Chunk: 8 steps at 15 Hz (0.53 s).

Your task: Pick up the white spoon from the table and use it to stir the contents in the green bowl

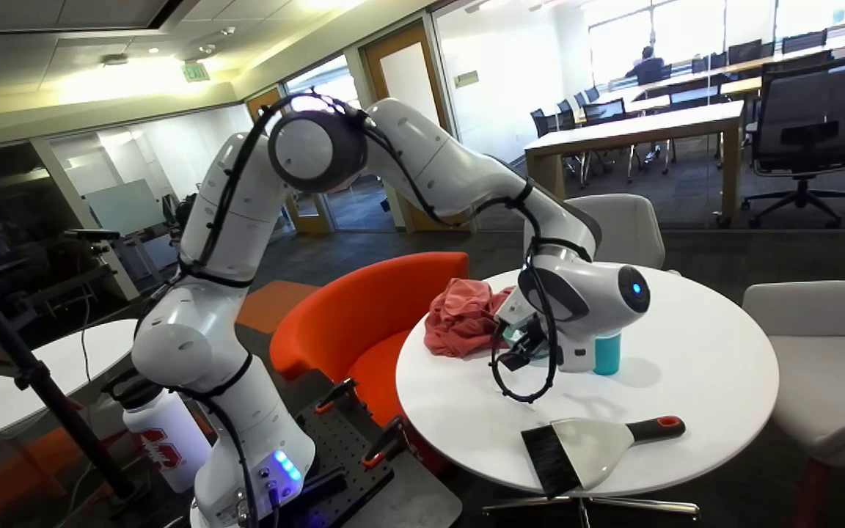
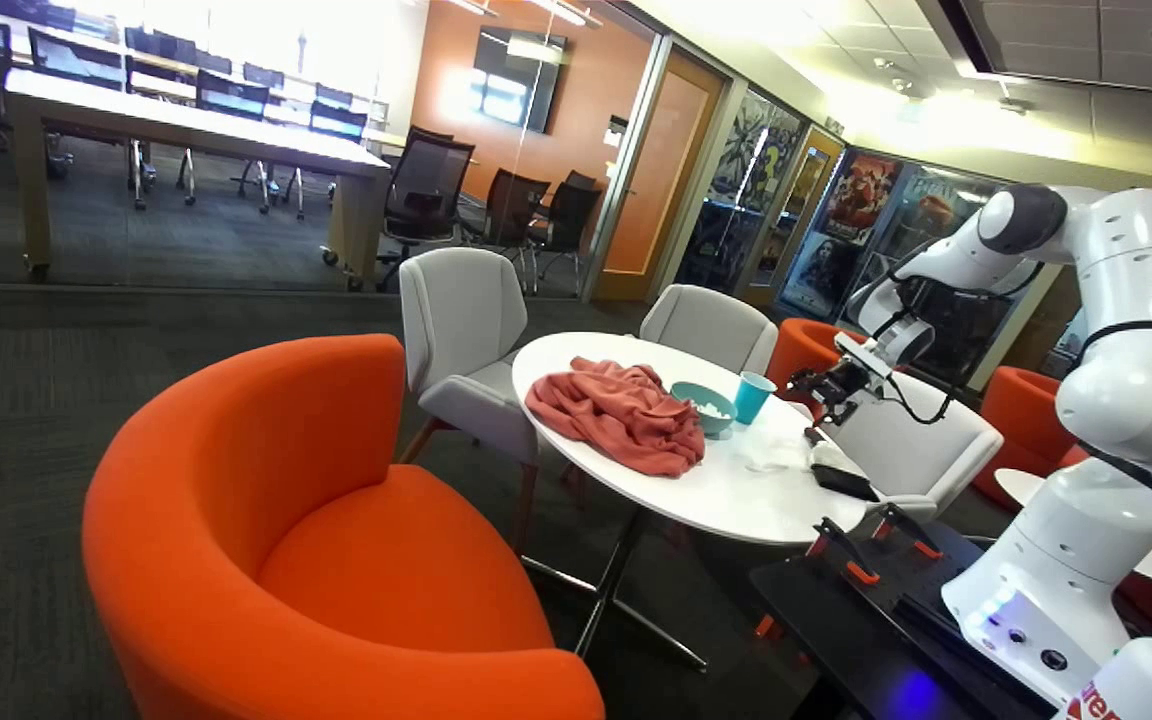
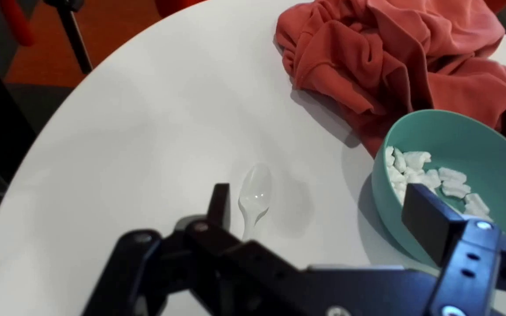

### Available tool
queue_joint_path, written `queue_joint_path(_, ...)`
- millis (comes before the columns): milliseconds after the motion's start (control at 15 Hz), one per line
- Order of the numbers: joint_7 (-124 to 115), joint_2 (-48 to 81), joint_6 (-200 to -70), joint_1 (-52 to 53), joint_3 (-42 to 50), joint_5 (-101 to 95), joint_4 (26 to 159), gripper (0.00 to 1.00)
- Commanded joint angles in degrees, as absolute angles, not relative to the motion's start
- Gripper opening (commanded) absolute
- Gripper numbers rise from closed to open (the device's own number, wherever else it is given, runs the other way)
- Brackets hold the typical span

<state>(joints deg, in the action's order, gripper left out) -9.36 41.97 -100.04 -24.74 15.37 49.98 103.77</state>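
Note:
The white spoon (image 3: pixel 255 193) lies on the white round table (image 3: pixel 139 145) in the wrist view, bowl end away from me. Its handle runs under my gripper and is hidden. I cannot make the spoon out in either exterior view. My gripper (image 3: pixel 325 215) is open and empty above the table, with the spoon's bowl end near the left finger. The gripper also shows in an exterior view (image 2: pixel 821 395). The green bowl (image 3: pixel 387 219) stands at the right, partly behind the right finger, with white pieces inside. It also shows in an exterior view (image 2: pixel 726 422).
A crumpled red cloth (image 3: pixel 367 57) lies beside the bowl. A teal-blue cup (image 2: pixel 754 398) stands close to the bowl. A dustpan and black brush with a dark, red-ended handle (image 1: pixel 598 451) lie near the table edge. Orange and grey chairs surround the table.

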Motion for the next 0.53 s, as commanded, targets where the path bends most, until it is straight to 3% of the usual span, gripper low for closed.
queue_joint_path(0, -13.97, 46.15, -99.88, -25.65, 15.45, 53.56, 101.46, 1.0)
queue_joint_path(467, -11.66, 46.64, -99.93, -25.53, 15.77, 53.02, 101.8, 1.0)
